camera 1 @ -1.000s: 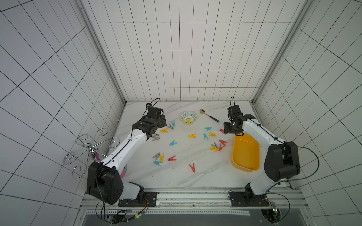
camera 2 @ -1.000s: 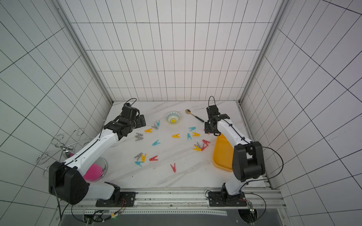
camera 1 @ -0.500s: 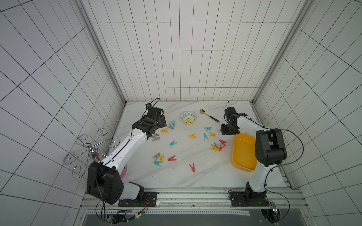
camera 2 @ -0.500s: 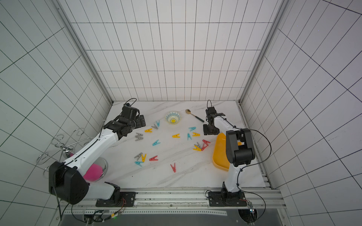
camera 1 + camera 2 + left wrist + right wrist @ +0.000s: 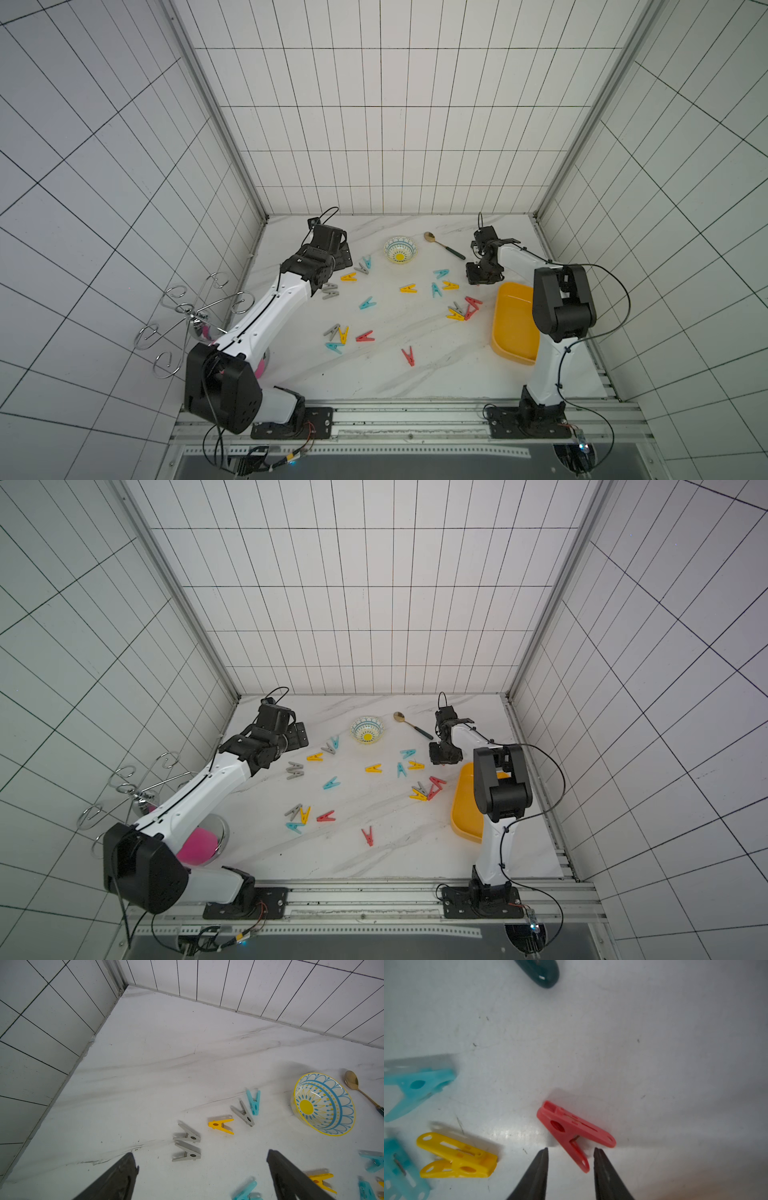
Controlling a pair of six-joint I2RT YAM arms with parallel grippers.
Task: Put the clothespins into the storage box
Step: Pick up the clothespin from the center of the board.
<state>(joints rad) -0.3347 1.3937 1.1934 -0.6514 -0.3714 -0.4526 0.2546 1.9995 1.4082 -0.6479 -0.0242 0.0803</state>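
Red clothespin newly between right gripper jaws.

Left fingers spread wide above worktop. Two grey clothespins side by side just ahead. Patterned bowl beside gold spoon.

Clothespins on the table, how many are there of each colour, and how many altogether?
Red clothespins: 5, one of them at the right gripper
Yellow clothespins: 5
Teal clothespins: 5
Grey clothespins: 5
Total: 20
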